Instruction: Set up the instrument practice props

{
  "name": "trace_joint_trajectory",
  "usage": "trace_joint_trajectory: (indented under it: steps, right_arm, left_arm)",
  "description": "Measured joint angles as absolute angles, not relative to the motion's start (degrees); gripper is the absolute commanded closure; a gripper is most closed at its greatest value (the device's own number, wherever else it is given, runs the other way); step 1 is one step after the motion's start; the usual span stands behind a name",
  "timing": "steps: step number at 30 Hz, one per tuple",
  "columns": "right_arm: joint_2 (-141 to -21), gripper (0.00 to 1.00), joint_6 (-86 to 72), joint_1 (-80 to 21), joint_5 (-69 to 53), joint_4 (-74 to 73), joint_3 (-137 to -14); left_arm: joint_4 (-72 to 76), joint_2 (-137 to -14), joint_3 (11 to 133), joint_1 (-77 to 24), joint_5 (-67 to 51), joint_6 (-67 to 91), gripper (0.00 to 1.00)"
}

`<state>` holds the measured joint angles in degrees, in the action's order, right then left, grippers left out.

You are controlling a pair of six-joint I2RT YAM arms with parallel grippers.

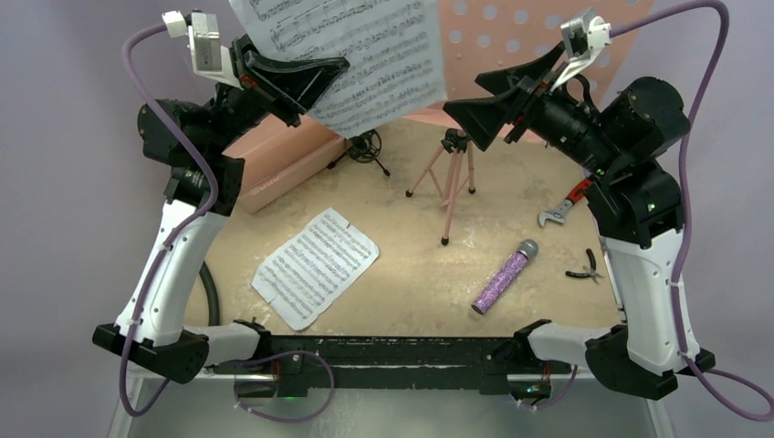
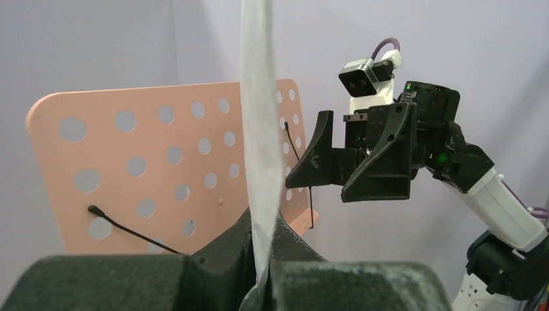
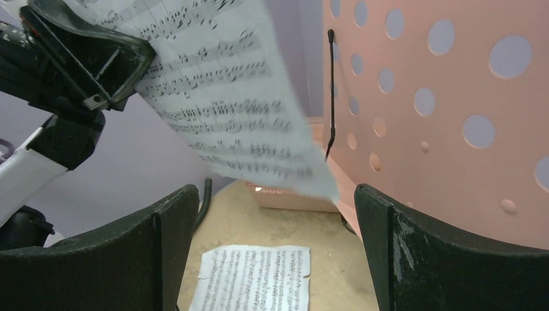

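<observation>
My left gripper (image 1: pixel 315 78) is shut on the edge of a white sheet-music page (image 1: pixel 365 55), held high in front of the pink music stand's perforated desk (image 1: pixel 511 36). In the left wrist view the page (image 2: pixel 259 129) stands edge-on between the shut jaws (image 2: pixel 265 259). My right gripper (image 1: pixel 497 100) is open, level with the page's right side and close to the desk (image 3: pixel 440 116), with nothing between its fingers (image 3: pixel 275 253). A second page (image 1: pixel 315 265) lies flat on the table. The glittery purple microphone (image 1: pixel 504 276) lies to the right of it. A small black mini tripod (image 1: pixel 367 146) stands behind.
A big pink case (image 1: pixel 283 160) lies at the back left under the left arm. The stand's thin tripod legs (image 1: pixel 452 182) spread mid-table. A red-handled wrench (image 1: pixel 566 205) and pliers (image 1: pixel 584 267) lie beside the right arm. A black hose (image 1: pixel 212 292) curves at the left edge.
</observation>
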<state>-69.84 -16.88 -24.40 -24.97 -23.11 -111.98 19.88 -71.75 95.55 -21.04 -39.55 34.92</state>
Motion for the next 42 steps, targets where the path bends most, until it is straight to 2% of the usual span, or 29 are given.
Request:
trace_joint_trajectory:
  steps: [7, 16, 27, 30, 35, 42]
  right_arm:
    - [-75.1, 0.10, -14.7, -24.4, -29.7, -26.1, -120.4]
    - [-79.2, 0.11, -15.4, -24.0, -34.5, -28.0, -121.9]
    - [-80.1, 0.21, -19.3, -17.5, -40.7, -26.7, -124.2]
    - [-80.0, 0.24, -19.3, -16.4, -39.6, -27.4, -124.7]
    - [-79.4, 0.35, -18.4, -15.7, -34.3, -30.5, -125.8]
    - [-75.5, 0.41, -16.8, -15.7, -23.7, -33.0, -126.1]
  left_arm:
    - [26.0, -76.8, 95.5, -22.3, -41.8, 40.4, 1.00]
    - [27.5, -81.5, 95.7, -25.5, -41.9, 42.8, 1.00]
    - [27.2, -83.7, 96.3, -28.3, -40.1, 42.2, 1.00]
    - [27.1, -84.1, 96.3, -28.5, -39.3, 42.2, 1.00]
    - [26.9, -86.3, 98.0, -29.8, -38.5, 42.2, 1.00]
    - [25.6, -90.9, 102.0, -32.2, -38.1, 41.1, 1.00]
